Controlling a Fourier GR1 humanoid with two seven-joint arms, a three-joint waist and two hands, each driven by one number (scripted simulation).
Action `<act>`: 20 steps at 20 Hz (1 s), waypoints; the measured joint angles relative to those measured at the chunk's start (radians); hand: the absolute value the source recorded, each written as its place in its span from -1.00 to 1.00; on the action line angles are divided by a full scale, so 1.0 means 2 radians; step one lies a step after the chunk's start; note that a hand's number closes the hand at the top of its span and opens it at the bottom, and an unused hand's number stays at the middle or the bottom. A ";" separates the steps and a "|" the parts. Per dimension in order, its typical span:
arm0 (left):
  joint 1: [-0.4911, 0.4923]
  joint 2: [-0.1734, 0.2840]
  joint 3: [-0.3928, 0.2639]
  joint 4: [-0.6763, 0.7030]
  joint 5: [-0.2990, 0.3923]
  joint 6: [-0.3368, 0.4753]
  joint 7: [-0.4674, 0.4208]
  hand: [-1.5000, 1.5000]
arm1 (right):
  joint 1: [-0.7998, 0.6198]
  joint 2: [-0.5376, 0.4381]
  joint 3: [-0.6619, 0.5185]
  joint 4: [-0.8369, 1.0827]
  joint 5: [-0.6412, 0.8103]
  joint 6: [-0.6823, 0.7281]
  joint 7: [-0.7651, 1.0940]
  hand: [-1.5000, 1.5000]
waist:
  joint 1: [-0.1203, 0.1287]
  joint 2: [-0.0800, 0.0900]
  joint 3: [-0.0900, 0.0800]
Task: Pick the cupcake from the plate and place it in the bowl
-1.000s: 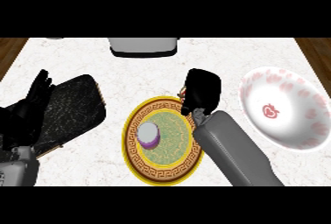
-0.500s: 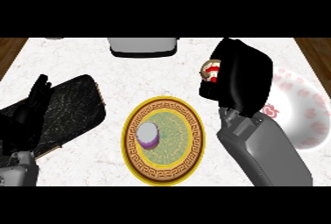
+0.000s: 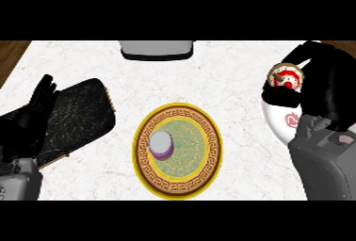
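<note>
White bowl lies under the right hand, fingers clamped on the cupcake: lower it upright before releasing. Left hand rests, fingers apart.

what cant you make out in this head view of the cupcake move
- White red-patterned bowl: mostly hidden behind the right hand and forearm.
- Red-and-white frosted cupcake: lower part hidden by curled fingers.
- Grey object at the far counter edge: cut off by the top band.
- Dark speckled board: partly covered by the left hand.
</note>
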 measured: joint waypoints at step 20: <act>-0.014 -0.006 0.007 0.008 -0.006 -0.005 -0.002 0.00 | 0.035 -0.087 -0.175 0.288 -0.115 -0.082 -0.192 -1.00 | 0.006 0.003 0.000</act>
